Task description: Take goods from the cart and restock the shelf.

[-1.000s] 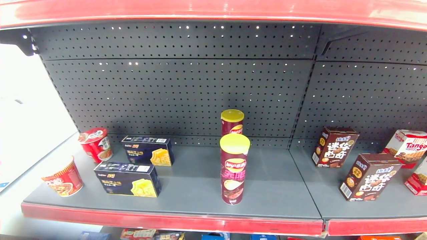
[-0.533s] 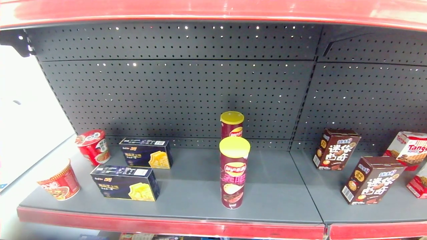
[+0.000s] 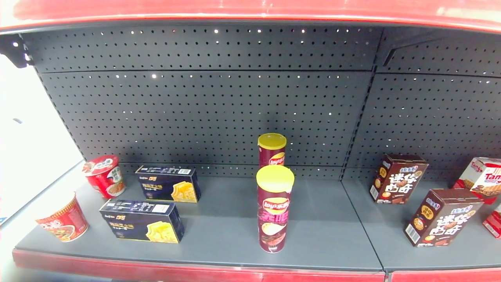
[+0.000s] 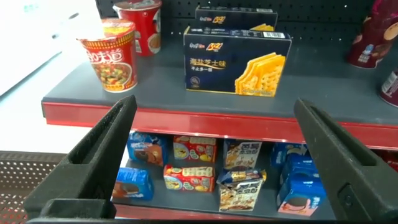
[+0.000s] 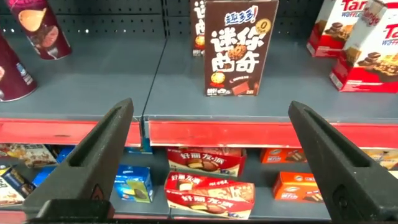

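Note:
The grey shelf (image 3: 219, 239) with a red front edge holds two maroon chip cans with yellow lids, one in front (image 3: 274, 209) and one behind (image 3: 271, 150). On the left lie two dark blue cracker boxes (image 3: 141, 221) and two red noodle cups (image 3: 62, 219). Two brown cookie boxes (image 3: 442, 217) stand on the right. My left gripper (image 4: 214, 106) hangs open and empty in front of the shelf edge, facing a cracker box (image 4: 236, 62) and a noodle cup (image 4: 112, 55). My right gripper (image 5: 209, 107) is open and empty before a brown cookie box (image 5: 239, 46).
Red-and-white wafer boxes (image 3: 483, 178) stand at the far right. A perforated dark back panel (image 3: 219, 109) closes the shelf, and a red shelf edge (image 3: 250, 9) runs overhead. The lower shelf holds several packets (image 4: 193, 174) and boxes (image 5: 208, 186). Bare shelf floor lies beside the cans.
The whole head view has shifted, with the goods sliding lower and the left ones further left, so the camera has moved. The goods themselves stand as before.

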### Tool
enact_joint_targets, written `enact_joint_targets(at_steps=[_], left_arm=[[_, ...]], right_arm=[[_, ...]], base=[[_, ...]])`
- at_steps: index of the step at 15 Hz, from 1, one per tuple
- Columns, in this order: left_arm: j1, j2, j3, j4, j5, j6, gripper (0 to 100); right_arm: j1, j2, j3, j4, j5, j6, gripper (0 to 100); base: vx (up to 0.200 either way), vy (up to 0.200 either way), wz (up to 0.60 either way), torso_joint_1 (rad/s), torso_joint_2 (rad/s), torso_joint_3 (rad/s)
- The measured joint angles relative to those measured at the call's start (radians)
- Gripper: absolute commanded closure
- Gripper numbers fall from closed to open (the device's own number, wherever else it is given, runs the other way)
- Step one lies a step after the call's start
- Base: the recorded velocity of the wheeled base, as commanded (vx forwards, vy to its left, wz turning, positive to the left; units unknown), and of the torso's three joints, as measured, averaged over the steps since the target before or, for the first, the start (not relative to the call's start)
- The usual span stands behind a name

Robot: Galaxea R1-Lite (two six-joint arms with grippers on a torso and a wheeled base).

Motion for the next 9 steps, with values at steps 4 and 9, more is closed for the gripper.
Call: enact_joint_targets(at_steps=[4, 9], left_arm=[[0.0, 0.0, 0.001, 0.0, -0.001, 0.0, 0], [0.0, 0.0, 0.001, 0.0, -0.001, 0.0, 0]], right_arm=[[-0.001, 0.0, 0.0, 0.0, 0.0, 0.0, 0], [-0.001, 0.0, 0.0, 0.0, 0.0, 0.0, 0]], base=[[0.0, 0.0, 0.0, 0.0, 0.0, 0.0], [0.0, 0.0, 0.0, 0.0, 0.0, 0.0]])
